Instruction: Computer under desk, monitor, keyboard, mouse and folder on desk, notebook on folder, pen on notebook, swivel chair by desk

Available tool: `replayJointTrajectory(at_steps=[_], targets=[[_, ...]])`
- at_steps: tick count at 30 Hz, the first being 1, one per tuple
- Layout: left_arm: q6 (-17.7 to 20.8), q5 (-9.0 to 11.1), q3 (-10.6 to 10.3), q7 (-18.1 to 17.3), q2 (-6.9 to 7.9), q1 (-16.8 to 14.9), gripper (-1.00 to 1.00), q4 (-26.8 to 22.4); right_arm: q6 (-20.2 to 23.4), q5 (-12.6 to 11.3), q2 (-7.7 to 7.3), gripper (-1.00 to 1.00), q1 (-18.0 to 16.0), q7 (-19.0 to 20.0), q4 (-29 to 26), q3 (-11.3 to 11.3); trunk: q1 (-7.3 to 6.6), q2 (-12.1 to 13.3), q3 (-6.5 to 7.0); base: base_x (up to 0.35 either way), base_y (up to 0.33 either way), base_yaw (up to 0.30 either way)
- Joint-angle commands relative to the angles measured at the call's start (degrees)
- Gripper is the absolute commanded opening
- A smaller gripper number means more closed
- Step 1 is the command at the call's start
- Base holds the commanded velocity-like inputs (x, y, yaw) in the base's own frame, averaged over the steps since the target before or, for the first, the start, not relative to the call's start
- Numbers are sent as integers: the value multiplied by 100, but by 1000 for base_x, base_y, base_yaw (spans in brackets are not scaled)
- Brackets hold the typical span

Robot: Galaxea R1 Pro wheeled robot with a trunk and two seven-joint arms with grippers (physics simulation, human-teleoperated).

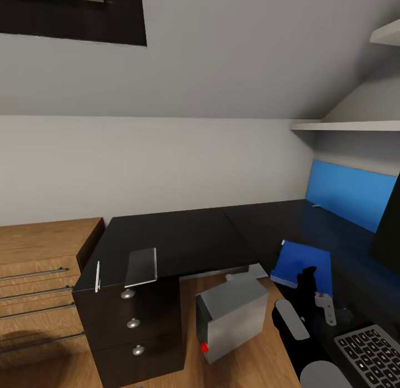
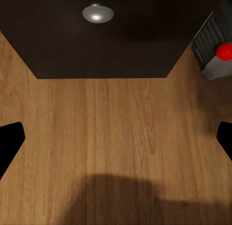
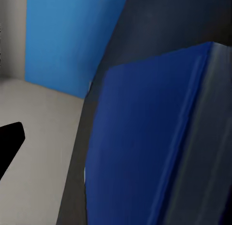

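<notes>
Lying flat on the bench (image 1: pixel 183 238) just beside the right tool (image 1: pixel 311 291), the folder (image 1: pixel 303 263) looks thin, stiff and light; pinch a free edge. Whether that tool is closed I cannot tell; the left tool (image 2: pixel 116 138) gapes empty.

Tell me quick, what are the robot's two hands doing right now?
Left tool: open, empty, above the wooden floor.
Right tool: cannot be told; it hangs by the flat bright-blue folder on the glossy black desk.
</notes>
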Motion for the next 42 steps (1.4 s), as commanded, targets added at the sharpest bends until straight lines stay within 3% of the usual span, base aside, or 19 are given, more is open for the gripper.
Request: replayJointTrajectory(at_steps=[1, 9, 33, 39, 42], targets=[[1, -59, 24, 1, -7, -3, 100, -5, -2, 31, 3, 100, -3, -43, -6, -7, -1, -3, -6, -98, 0, 0], [5, -59, 32, 0, -7, -4, 100, -3, 4, 45, 10, 100, -3, -43, -6, -6, -1, -3, -6, -192, 0, 0], [13, -59, 28, 17, -7, -4, 100, -2, -34, 100, 35, 100, -3, 147, -169, 146, -1, -3, -6, -5, 0, 0], [14, -65, 28, 30, -7, -4, 100, -2, -30, 118, 42, 100, 0, 362, -270, 593, -1, -3, -6, 0, 0, 0], [14, -67, 26, 33, -7, -3, 100, 0, -12, 180, 38, 100, 3, 383, -277, 1088, -1, -3, -6, 0, 0, 0]])
